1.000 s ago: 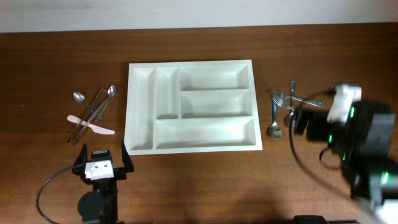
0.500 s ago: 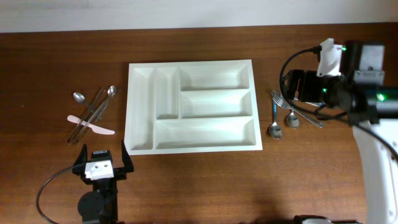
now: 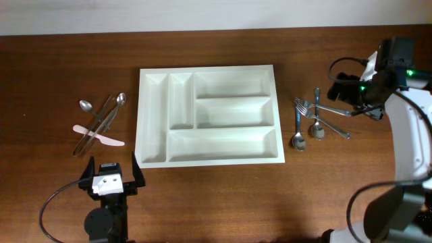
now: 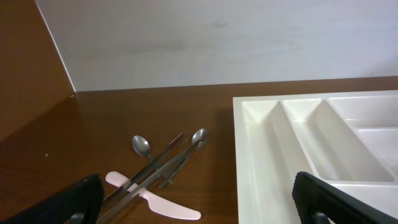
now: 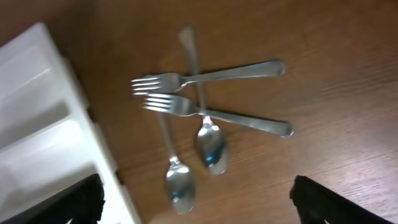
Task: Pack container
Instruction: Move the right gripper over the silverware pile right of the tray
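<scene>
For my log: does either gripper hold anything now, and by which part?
Nothing is held. Both the left gripper and the right gripper are open and empty; the forks lie untouched.

Looks like a lab bench. Wooden table [image 3: 202,202], plain white wall [image 3: 202,13] at twelve o'clock, loose cable [image 3: 46,202] at seven o'clock.

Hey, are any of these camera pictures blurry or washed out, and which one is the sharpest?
Right wrist view: soft all over, the forks and spoons smeared at their edges, likely motion blur. Left wrist view: crisp on the container and the cutlery pile beside it, only its own dark fingertips in the bottom corners fuzzy. Overhead view: sharpest, evenly lit, no strong glare.
</scene>
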Available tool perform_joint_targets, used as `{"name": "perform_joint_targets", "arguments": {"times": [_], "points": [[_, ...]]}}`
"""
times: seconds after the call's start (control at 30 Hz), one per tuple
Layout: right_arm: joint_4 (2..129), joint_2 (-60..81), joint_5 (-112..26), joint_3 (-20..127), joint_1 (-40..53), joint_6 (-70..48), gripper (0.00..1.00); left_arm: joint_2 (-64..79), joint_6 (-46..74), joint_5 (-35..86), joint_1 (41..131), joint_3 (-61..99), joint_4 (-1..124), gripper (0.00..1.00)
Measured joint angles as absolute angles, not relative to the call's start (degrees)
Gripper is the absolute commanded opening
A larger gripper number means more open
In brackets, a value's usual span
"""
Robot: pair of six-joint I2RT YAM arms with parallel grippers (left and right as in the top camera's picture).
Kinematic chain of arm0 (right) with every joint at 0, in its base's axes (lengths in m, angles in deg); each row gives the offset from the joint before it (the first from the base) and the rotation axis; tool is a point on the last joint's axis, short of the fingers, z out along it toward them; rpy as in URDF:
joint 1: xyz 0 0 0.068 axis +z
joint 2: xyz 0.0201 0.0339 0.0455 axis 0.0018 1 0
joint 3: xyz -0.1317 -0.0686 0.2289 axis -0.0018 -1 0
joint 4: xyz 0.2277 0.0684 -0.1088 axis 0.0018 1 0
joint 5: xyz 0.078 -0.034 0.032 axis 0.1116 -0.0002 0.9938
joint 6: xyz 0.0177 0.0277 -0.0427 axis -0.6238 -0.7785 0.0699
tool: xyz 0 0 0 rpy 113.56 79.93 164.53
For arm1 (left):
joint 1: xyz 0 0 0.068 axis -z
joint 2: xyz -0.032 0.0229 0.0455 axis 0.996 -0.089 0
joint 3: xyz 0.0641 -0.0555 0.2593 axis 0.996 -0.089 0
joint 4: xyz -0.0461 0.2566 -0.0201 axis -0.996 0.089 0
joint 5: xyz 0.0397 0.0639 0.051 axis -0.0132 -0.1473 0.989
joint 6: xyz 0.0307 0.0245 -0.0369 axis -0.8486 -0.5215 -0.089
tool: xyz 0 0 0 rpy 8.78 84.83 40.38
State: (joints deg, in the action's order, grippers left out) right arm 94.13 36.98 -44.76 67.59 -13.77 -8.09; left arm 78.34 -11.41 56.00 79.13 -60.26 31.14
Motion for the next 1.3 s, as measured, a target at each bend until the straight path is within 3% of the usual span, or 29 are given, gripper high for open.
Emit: {"name": "perform_joint_targets", "arguments": {"times": [0.5, 0.97, 1.3], "points": [[95.5, 49.2, -43.0, 67.6, -13.6, 10.3, 1.0, 78.3, -11.4, 56.0, 79.1, -60.3, 31.1, 0.99], [93.5, 50.8, -36.5, 67.6, -4.3, 15.0, 1.0, 78.3, -11.4, 56.0, 79.1, -60.3, 31.1, 0.99], [93.7, 57.9, -36.3, 67.6, -3.1, 14.2, 0.89, 78.3, -11.4, 56.0, 79.1, -60.3, 31.1, 0.99]]}}
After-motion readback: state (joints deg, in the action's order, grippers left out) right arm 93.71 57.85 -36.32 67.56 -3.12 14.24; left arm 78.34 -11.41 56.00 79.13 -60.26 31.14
